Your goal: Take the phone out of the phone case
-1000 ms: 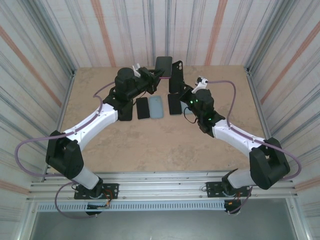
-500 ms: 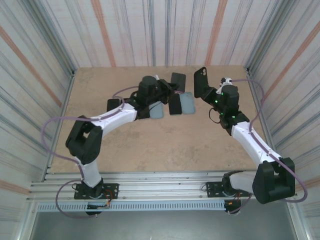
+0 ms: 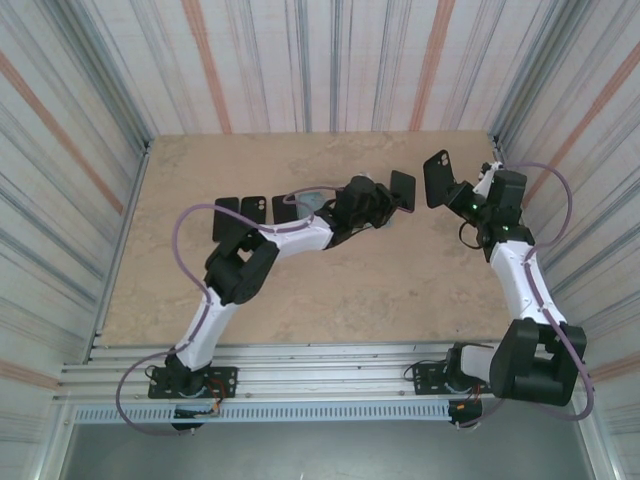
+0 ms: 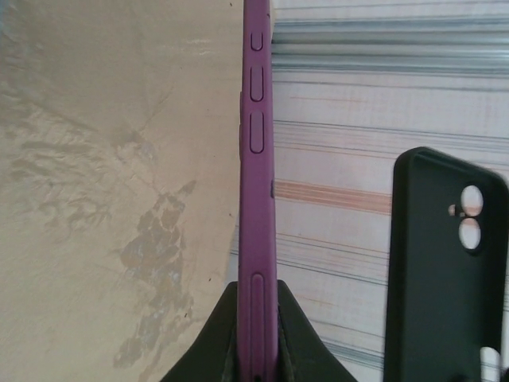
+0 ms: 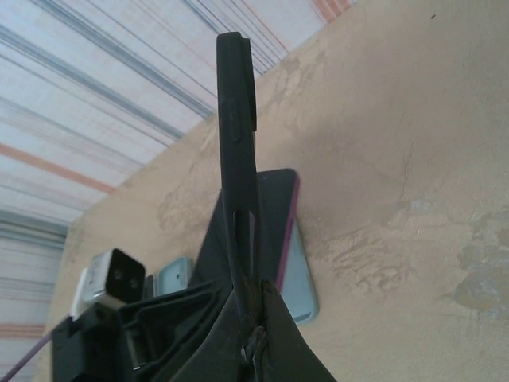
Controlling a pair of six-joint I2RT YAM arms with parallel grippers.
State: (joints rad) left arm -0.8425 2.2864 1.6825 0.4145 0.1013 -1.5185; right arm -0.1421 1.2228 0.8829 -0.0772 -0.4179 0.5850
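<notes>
The beige marbled desk carries both arms; the left arm reaches far across to the right side, and the right arm bends up along the right wall. The right gripper has its jaws pinched on the lower edge of the black phone case, which is lifted clear of the desk with its camera cutout uppermost. The left gripper has its jaws clamped on the bottom end of the purple-edged phone, held upright and bare just beside the case; the two are apart. Three dark flat phones or cases lie in a row at the left, with a light-blue one next to them.
</notes>
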